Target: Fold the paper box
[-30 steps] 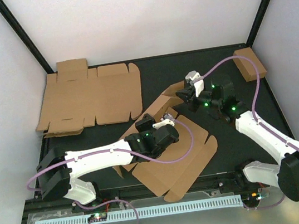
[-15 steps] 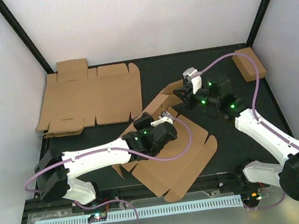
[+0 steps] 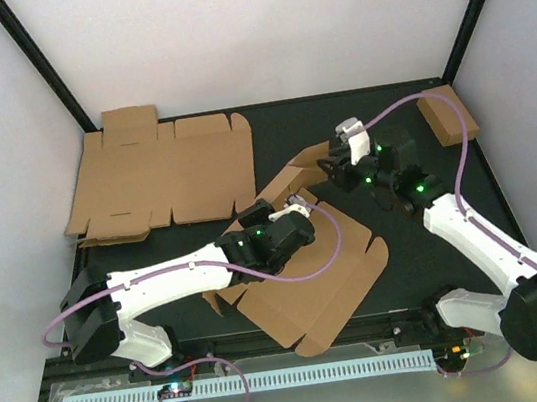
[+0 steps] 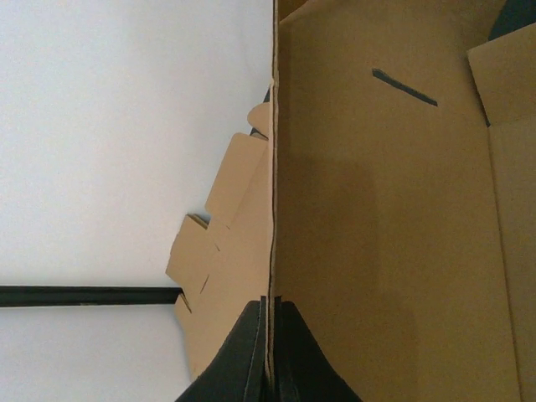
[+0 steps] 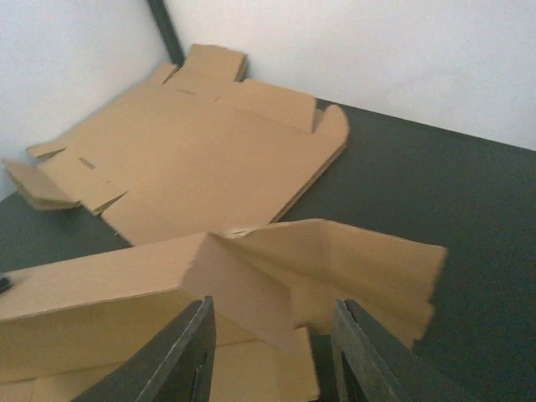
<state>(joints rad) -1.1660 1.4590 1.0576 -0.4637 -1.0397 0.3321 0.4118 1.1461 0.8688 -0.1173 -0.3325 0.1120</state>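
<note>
Wall-raising step, I judge: left end effector [image 4: 270,311] clamped on a wall of the paper box [image 4: 377,209]; right end effector [image 5: 272,335] apart, and should next press the corner flap [image 5: 343,260] inward.

Plain brown corrugated paper box [image 3: 306,281], die-cut and partly folded, lay mid-frame in the top view, base flat, far wall raised, flaps splayed

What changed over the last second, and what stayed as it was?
The right gripper opened its jaws at the paper box's raised flap and drew slightly toward the back wall. The left gripper stayed clamped on the box's edge. The flat cardboard sheet and small brown box did not move.
</note>
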